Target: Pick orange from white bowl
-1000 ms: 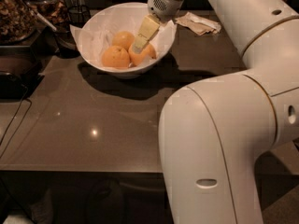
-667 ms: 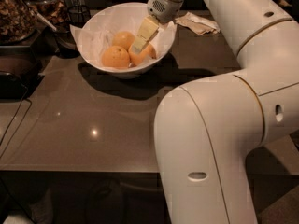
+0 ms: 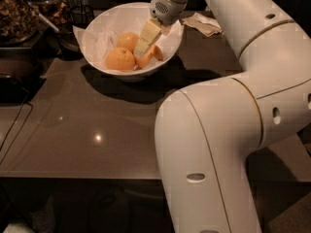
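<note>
The gripper (image 3: 142,50) sits inside the far white bowl (image 3: 97,21), against the rightmost orange (image 3: 155,53). Whether it is spread or pinching, I cannot tell; lifting out remains.

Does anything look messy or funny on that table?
Only a crumpled paper lying on the table behind the bowl; it looks tossed there. Nothing is spilled. The oranges sit in the bowl, and the pincer is down among them.
</note>
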{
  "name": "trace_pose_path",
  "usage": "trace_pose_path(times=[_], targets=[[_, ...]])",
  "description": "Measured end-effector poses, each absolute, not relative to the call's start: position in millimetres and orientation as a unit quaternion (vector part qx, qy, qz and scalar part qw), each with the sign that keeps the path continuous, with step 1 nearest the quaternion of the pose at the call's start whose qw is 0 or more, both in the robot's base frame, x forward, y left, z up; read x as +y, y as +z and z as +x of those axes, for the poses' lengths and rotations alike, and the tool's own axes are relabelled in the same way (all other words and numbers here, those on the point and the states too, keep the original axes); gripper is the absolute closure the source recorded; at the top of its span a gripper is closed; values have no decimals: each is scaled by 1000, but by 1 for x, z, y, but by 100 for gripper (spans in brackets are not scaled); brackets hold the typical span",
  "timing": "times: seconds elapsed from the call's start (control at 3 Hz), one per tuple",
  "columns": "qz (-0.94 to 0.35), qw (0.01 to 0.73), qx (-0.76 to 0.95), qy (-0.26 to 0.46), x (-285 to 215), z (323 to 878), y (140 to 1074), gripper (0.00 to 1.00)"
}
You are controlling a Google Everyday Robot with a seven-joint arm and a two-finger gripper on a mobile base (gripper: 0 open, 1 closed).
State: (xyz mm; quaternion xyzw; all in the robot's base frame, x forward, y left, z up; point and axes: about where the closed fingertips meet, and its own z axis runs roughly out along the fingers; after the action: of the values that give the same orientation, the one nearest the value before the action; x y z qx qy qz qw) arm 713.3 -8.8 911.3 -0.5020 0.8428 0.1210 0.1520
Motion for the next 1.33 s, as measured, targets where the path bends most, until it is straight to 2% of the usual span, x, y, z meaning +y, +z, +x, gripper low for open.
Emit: trace_pose_path(times=[0.33,0.67,1.33], targets=[[-506,148,841,123,-4,713,909,18],[-509,140,840,125,0,712,903,31],[-509,124,843,122,1,712,891,35]])
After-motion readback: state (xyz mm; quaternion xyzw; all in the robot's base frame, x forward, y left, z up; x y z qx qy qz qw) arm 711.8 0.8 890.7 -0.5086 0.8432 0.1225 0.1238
